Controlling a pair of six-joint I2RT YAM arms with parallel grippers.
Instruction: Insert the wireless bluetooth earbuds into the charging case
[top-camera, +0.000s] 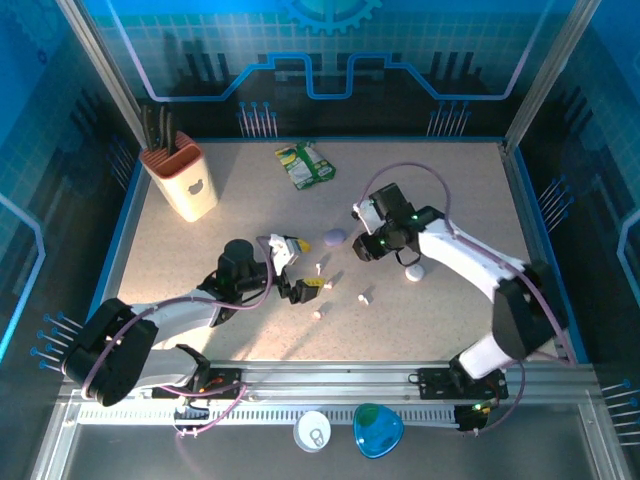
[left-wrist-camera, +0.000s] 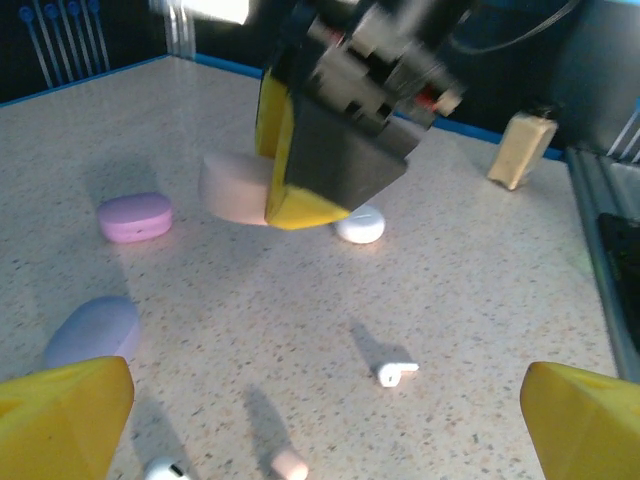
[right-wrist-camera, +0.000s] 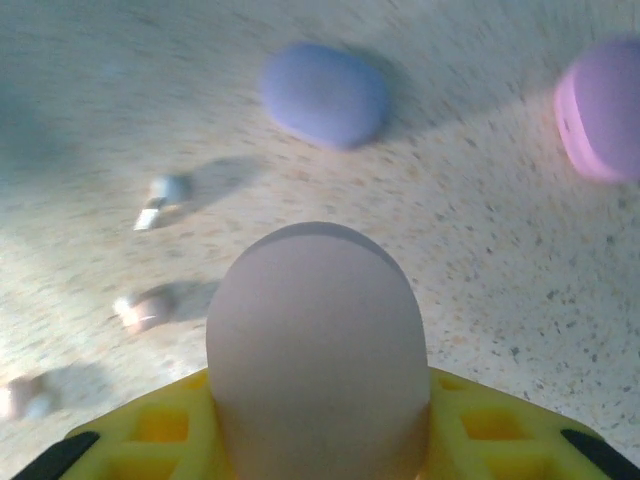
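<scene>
Right gripper (top-camera: 365, 247) clamped on pale pink case (right-wrist-camera: 315, 340), left gripper (left-wrist-camera: 325, 420) spread wide, white earbud (left-wrist-camera: 397, 373) on table lower centre of left wrist view, just ahead, stem lying crosswise, left arm nearer.

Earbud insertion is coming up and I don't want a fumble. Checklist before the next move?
1. Grip: right end effector holds pale pink case: ok.
2. Held case's lid open: not ok, looks closed.
3. Free hand: left end effector open and empty: ok.
4. Target: white earbud lies unobstructed ahead of the left end effector: ok.
5. That earbud belongs to the held case: cannot tell.
</scene>
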